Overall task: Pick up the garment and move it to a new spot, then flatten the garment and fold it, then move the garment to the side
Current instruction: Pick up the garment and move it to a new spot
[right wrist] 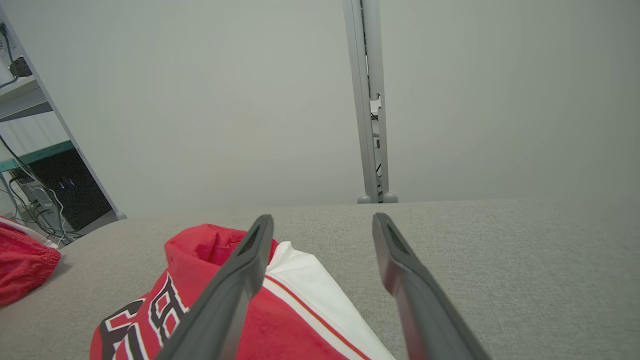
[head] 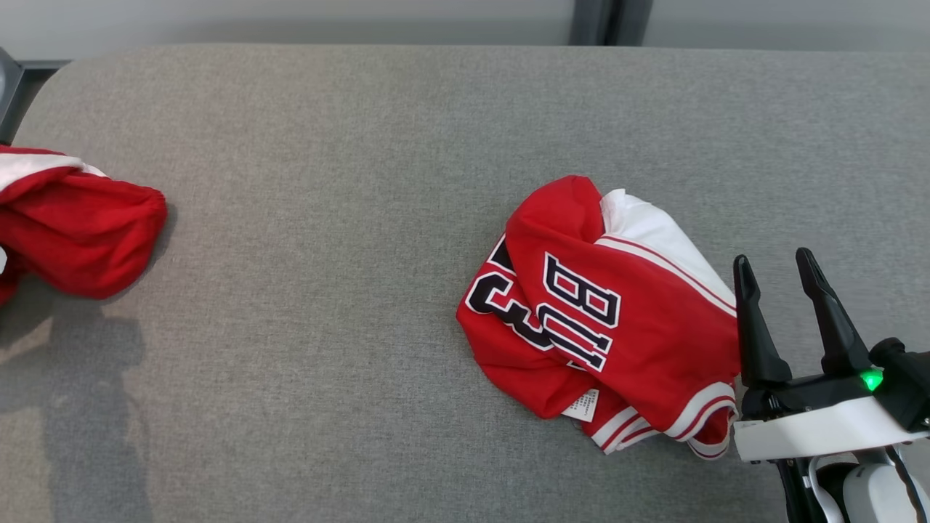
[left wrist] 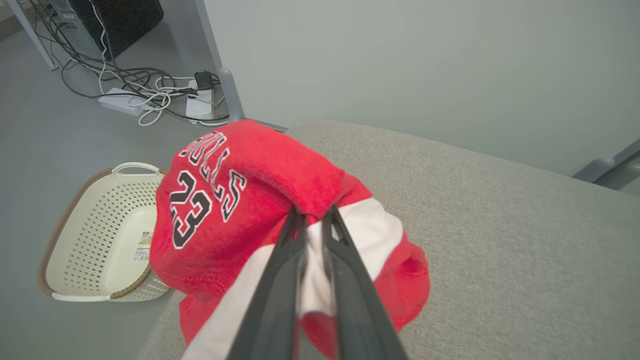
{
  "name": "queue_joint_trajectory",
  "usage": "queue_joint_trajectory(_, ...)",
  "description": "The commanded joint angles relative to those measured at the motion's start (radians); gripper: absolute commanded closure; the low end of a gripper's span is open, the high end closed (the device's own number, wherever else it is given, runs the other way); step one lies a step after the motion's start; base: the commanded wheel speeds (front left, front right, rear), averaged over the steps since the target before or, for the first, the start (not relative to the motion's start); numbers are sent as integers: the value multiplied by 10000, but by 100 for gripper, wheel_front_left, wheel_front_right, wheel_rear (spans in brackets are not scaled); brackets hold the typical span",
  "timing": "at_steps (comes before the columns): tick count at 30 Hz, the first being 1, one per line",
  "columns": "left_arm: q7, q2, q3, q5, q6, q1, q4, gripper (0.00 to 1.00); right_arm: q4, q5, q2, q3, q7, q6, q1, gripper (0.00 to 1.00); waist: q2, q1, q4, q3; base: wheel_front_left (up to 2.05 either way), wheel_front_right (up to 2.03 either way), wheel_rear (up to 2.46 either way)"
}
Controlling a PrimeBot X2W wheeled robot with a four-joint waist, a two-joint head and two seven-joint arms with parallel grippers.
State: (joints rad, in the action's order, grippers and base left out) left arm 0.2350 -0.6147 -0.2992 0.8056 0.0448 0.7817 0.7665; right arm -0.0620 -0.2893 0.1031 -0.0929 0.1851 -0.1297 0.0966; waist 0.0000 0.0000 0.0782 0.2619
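A red garment point(left wrist: 235, 200) with white stripes and "23" on it is bunched at the left end of the grey cushioned surface point(head: 327, 218). My left gripper point(left wrist: 313, 212) is shut on a fold of it. The same bundle lies at the far left of the head view point(head: 80, 232) and at the left edge of the right wrist view point(right wrist: 25, 265). A second crumpled red and white garment point(head: 603, 312) lies right of centre. My right gripper point(head: 774, 260) stands open just right of it, its left finger over the cloth's edge point(right wrist: 280, 310), holding nothing.
A cream perforated basket point(left wrist: 95, 235) sits on the floor beyond the surface's left end. Cables and a power strip point(left wrist: 150, 95) lie further off by a dark computer case. A grey wall and a metal post point(right wrist: 370, 100) stand behind the surface.
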Motion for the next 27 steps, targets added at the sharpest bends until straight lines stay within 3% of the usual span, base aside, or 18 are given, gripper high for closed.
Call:
queue_joint_trajectory(1, -157, 41, 43, 18, 69, -7, 187, 100, -70, 110, 84, 2, -17, -19, 165, 0, 0, 0, 218, 219, 0, 0, 0)
queue_joint_trajectory(9, -138, 446, -90, 163, -247, 261, 1299, 100, -45, 169, 122, -111, -84, -19, 371, 0, 0, 0, 492, 452, 0, 0, 0)
queue_joint_trajectory(10, -93, 515, -155, 155, -292, 241, 1462, 77, -18, 171, 124, -129, -90, -19, 388, 0, 0, 0, 515, 449, 0, 0, 0)
queue_joint_trajectory(11, -26, 598, -204, 188, -385, 214, 1620, 2, -1, 178, 118, -149, -90, -19, 395, 0, 0, 0, 536, 436, 0, 0, 0)
queue_joint_trajectory(14, -13, 817, -360, 174, -602, 213, 2059, 0, 96, 151, 106, -194, -56, -19, 351, 0, 0, 0, 586, 313, 0, 0, 0)
queue_joint_trajectory(19, -380, 717, -579, -143, -701, 465, 1984, 0, 248, 22, 96, -243, 10, -19, 231, 0, 0, 0, 540, -4, 0, 0, 0)
queue_joint_trajectory(27, -1255, 565, -913, -695, -587, 461, 349, 0, 475, -151, 82, -210, 221, -19, -62, 0, 0, 0, 92, -848, 0, 0, 0)
